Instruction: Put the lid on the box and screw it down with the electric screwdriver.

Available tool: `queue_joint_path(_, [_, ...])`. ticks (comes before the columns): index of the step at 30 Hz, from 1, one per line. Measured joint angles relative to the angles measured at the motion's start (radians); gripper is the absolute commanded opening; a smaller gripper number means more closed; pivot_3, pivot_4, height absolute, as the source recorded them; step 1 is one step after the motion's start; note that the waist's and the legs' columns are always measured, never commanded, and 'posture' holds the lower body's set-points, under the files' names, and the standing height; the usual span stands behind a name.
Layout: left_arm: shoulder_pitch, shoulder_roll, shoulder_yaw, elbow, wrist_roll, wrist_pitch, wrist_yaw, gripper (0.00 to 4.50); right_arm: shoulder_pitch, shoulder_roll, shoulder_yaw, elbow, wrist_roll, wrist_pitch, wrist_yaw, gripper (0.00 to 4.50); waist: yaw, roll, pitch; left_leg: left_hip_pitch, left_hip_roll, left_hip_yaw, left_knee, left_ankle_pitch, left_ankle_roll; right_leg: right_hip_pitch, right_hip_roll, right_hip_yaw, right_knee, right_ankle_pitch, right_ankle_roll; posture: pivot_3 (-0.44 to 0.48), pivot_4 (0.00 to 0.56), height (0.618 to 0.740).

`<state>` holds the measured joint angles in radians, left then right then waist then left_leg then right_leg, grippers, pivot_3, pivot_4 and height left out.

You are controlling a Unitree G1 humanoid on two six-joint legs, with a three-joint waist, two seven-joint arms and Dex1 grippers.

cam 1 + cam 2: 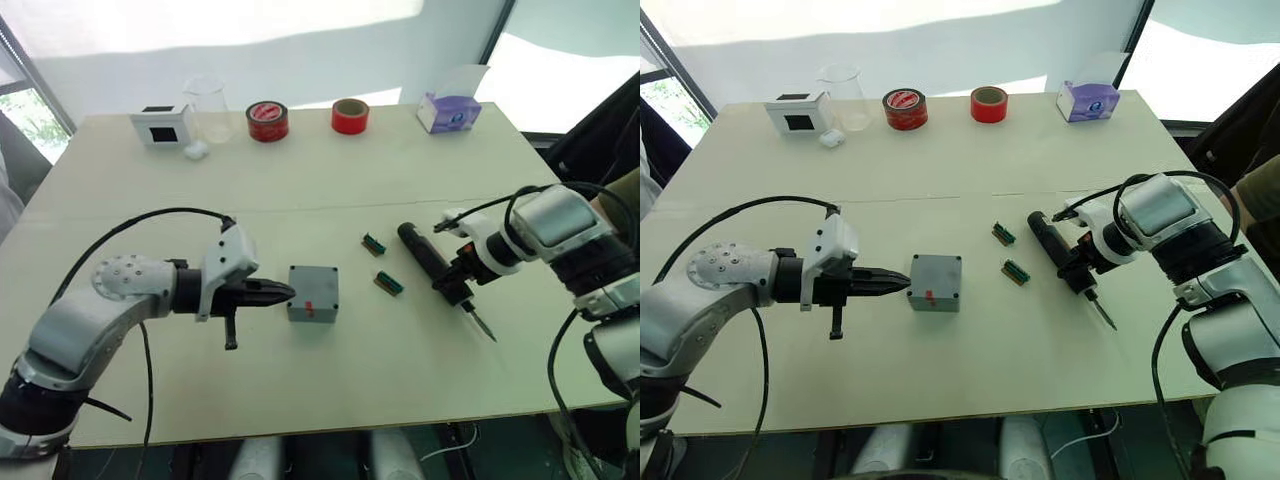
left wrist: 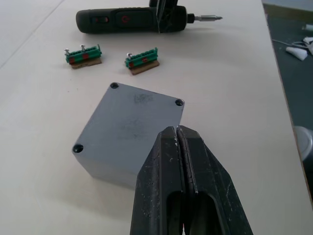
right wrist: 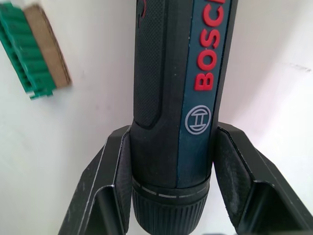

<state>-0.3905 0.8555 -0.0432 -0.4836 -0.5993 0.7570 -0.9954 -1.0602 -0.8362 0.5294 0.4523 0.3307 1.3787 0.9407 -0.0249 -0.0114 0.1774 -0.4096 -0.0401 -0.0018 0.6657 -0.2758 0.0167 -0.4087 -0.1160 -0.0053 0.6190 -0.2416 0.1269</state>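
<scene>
The grey box stands mid-table with a small red mark on its near side. The lid lies flat on top of it, corner screw holes showing. My left gripper is shut and empty, its tip by the box's left side, several cm above the lid. To the right, the black electric screwdriver lies slanted, its metal bit pointing toward the front edge. My right gripper is shut on its body near the bit end, and the fingers press on both sides of the barrel.
Two green terminal blocks lie between the box and the screwdriver. Along the far edge stand a white box with a black face, a clear beaker, two red tape rolls and a purple tissue box.
</scene>
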Motion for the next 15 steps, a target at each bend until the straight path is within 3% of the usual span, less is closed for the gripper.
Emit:
queue_joint_path(2, [-0.013,0.003,0.000,0.018,0.002,-0.008,-0.012,0.00,-0.043,0.036,-0.069,0.080,-0.023,-0.033,-0.061,1.79,0.000,0.005,0.003,0.000,0.000,0.001,0.000,0.000,0.000,-0.001,0.000,0.000,0.001,0.000,0.000,0.000,0.150,0.740])
queue_joint_path(5, [-0.015,0.019,0.000,0.065,0.004,-0.024,-0.045,0.00,-0.084,0.056,-0.271,0.085,-0.014,-0.074,-0.155,1.79,0.010,0.009,0.005,-0.007,0.000,0.000,-0.001,0.002,-0.004,-0.009,0.001,0.001,0.006,-0.001,0.000,0.000,0.150,0.740])
queue_joint_path(7, [-0.029,0.018,-0.003,0.110,0.006,-0.029,-0.065,0.00,0.004,0.117,-0.509,-0.079,-0.002,-0.256,-0.288,1.79,0.013,0.008,0.005,-0.018,0.002,-0.001,0.001,0.006,-0.010,-0.021,0.002,0.000,0.011,-0.001,0.000,0.000,0.150,0.740])
queue_joint_path(9, [-0.048,0.014,-0.013,0.147,0.009,-0.032,-0.085,0.00,0.123,0.251,-0.723,-0.321,0.052,-0.413,-0.395,1.79,0.014,0.008,0.005,-0.021,0.001,-0.001,-0.001,0.008,-0.012,-0.024,0.002,0.000,0.011,-0.001,0.000,0.000,0.150,0.740])
queue_joint_path(12, [-0.077,0.002,-0.030,0.184,0.022,-0.050,-0.115,0.00,0.232,0.446,-0.884,-0.605,0.206,-0.456,-0.486,1.79,0.014,0.007,0.005,-0.021,0.001,-0.002,0.000,0.008,-0.012,-0.023,0.002,-0.001,0.012,-0.001,0.000,0.000,0.150,0.740])
queue_joint_path(15, [-0.104,-0.009,-0.056,0.224,0.044,-0.069,-0.127,0.00,0.312,0.558,-0.892,-0.777,0.303,-0.476,-0.527,1.79,0.014,0.008,0.005,-0.020,0.000,-0.002,0.002,0.008,-0.012,-0.021,0.002,0.000,0.012,-0.001,0.000,0.000,0.150,0.740])
